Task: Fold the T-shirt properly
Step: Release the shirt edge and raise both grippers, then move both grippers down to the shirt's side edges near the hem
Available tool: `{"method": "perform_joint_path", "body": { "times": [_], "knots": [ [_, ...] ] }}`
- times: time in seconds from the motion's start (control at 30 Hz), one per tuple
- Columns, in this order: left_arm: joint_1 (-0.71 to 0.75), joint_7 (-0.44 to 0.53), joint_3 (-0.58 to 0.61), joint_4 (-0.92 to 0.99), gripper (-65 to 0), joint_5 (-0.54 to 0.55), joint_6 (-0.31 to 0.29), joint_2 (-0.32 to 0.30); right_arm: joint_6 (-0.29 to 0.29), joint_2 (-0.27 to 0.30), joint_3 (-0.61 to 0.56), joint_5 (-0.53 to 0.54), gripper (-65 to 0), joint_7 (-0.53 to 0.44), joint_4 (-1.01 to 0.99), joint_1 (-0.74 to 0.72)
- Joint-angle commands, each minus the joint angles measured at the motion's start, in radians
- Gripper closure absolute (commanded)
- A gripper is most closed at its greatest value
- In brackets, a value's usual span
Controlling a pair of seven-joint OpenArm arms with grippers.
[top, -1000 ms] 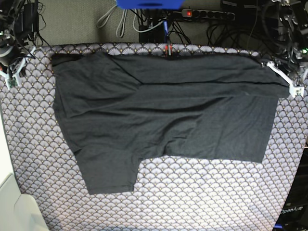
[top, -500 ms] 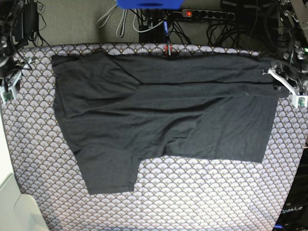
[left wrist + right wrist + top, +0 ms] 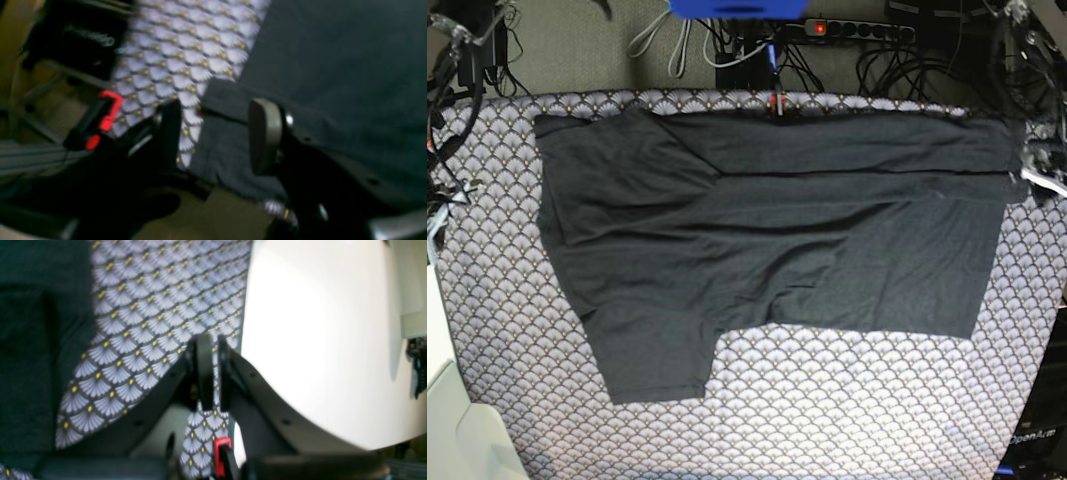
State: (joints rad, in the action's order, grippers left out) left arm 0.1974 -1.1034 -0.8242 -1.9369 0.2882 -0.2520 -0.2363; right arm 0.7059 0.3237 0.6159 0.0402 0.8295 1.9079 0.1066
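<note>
The dark T-shirt (image 3: 767, 250) lay spread across the scallop-patterned cloth (image 3: 847, 410), its far long edge folded over and one sleeve pointing toward the near side. Your left gripper (image 3: 213, 136) stood with jaws apart and empty at the shirt's edge, one pad over fabric, the other over the cloth. Your right gripper (image 3: 211, 370) was pinched closed on nothing, off the shirt near the white surface (image 3: 317, 340). Your next fold, by the look of it, called for taking the near long edge at both corners, lifting evenly and laying it flat so the sleeve tucked inside. The left wrist view was blurred; in the base view both grippers sat barely inside the frame edges. No print on the shirt could be seen.
</note>
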Motion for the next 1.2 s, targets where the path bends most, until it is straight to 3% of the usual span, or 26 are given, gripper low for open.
{"method": "perform_joint_path", "body": {
  "times": [0.0, 0.17, 0.3, 0.53, 0.77, 0.93, 1.17],
  "knots": [
    [-0.029, 0.024, 0.004, -0.011, -32.4, 0.012, -0.002, -0.011, -0.008, 0.012, -0.011, 0.008, -1.7, -0.019, 0.006, -0.034],
    [-0.167, 0.026, 0.049, 0.098, -32.4, 0.01, -0.002, -0.013, -0.008, -0.057, -0.12, 0.008, -10.9, 0.037, -0.051, -0.133],
    [-0.332, 0.041, 0.141, 0.29, -32.4, 0.01, -0.002, -0.074, -0.008, -0.105, -0.193, 0.008, -20.8, 0.044, -0.133, -0.21],
    [-0.569, 0.377, 0.355, 0.73, -32.4, 0.01, -0.002, -0.148, -0.008, -0.119, -0.19, 0.01, -23.3, 0.05, -0.221, -0.333],
    [-0.754, 0.725, 0.536, 1.241, -32.4, 0.01, 0.006, -0.153, -0.008, -0.105, -0.196, 0.011, -23.3, 0.038, -0.356, -0.37],
    [-0.856, 0.86, 0.541, 1.473, -32.4, 0.009, 0.006, -0.157, -0.008, -0.059, -0.196, 0.011, -23.3, -0.002, -0.423, -0.382],
    [-0.873, 0.954, 0.602, 1.534, -32.4, -0.033, 0.007, -0.166, -0.008, -0.051, -0.196, 0.011, -23.3, -0.006, -0.425, -0.377]
  ]
}}
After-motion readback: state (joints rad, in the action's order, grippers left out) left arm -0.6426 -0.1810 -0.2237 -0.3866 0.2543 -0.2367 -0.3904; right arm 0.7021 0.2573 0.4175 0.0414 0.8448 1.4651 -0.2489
